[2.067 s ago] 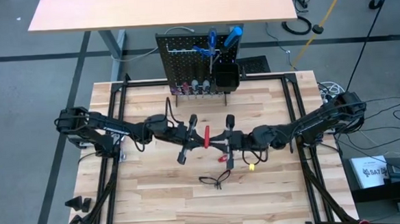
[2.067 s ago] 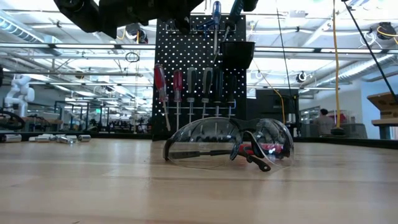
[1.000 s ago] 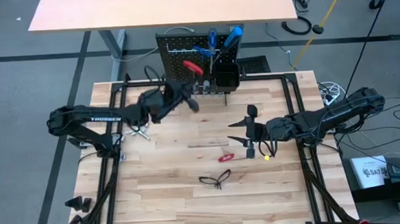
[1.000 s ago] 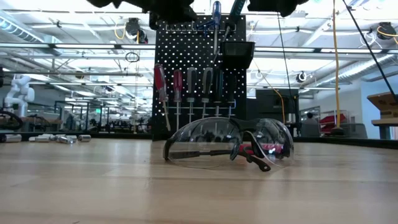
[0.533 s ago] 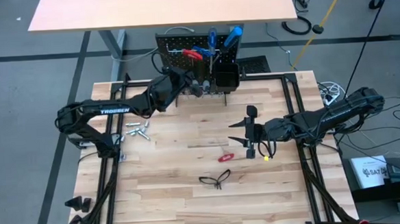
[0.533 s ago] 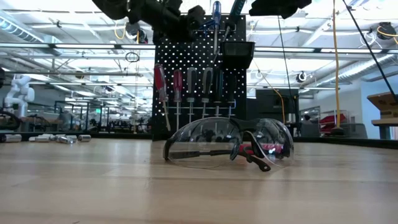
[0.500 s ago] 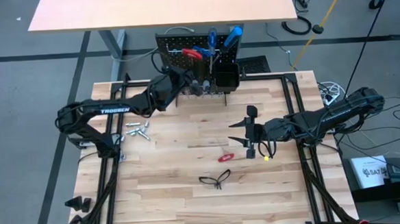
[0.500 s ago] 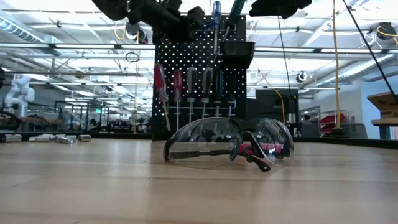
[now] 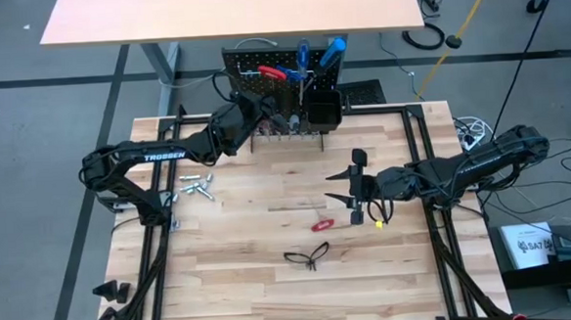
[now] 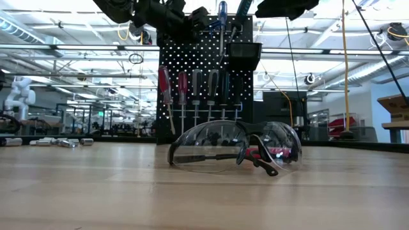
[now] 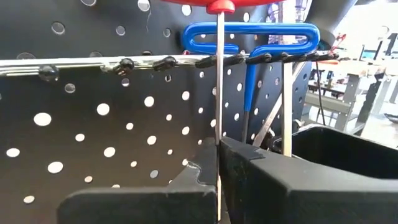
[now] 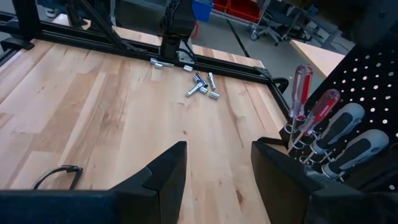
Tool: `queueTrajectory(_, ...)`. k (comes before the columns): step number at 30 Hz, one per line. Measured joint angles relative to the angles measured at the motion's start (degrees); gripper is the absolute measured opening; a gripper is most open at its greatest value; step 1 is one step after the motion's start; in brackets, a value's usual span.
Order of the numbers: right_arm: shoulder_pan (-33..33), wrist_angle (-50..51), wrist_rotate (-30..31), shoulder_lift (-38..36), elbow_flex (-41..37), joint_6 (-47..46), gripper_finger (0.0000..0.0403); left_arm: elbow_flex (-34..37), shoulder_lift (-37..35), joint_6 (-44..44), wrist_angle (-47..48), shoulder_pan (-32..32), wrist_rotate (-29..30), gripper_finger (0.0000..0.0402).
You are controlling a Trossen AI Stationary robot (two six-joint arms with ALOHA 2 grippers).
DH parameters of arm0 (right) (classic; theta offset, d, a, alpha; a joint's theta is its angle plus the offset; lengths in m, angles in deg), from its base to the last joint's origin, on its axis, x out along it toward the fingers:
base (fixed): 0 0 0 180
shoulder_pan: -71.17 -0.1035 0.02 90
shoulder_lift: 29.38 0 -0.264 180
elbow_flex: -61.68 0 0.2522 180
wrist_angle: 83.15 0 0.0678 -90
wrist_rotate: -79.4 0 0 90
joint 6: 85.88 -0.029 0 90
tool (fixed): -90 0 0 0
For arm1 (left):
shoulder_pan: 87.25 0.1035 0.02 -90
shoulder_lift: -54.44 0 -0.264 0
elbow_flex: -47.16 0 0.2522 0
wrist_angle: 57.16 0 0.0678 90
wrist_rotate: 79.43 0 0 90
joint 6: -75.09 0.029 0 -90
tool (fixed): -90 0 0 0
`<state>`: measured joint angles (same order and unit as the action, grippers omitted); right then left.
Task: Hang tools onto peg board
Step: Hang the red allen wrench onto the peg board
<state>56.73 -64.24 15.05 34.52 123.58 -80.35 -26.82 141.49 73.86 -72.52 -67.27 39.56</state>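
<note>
Because its red handle must catch the far rail, left gripper pinches the hex key shaft upright against the peg board. Right gripper waits mid-table, fingers spread, holding nothing.

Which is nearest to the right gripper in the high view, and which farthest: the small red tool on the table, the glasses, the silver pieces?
From the right gripper:
1. Small red tool, lying just beside it, toward the front edge.
2. Glasses, farther toward the front edge.
3. Silver pieces, across the table on the left arm's side.

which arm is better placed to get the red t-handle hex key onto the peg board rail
Left. The left gripper is shut on the red T-handle hex key, right at the peg board rail. The right gripper is open over mid-table.
</note>
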Motion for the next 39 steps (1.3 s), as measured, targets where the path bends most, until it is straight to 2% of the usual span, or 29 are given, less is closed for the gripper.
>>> queueTrajectory(20, 1.40, -0.11, -0.21, 0.00, 0.00, -0.33, 0.0171, -0.02, 0.00, 0.00, 0.20, 0.05, -2.53, 0.0001)
queueTrajectory(34, 1.40, -0.25, -0.21, 0.00, 0.00, -0.32, 0.0171, -0.13, 2.00, 0.02, -0.22, 1.22, -2.42, 0.0001)
queueTrajectory(39, 1.38, -0.09, -0.20, 0.00, 0.00, -0.32, 0.0171, -0.11, 2.47, 0.17, -0.98, 1.81, 0.06, 0.0001)
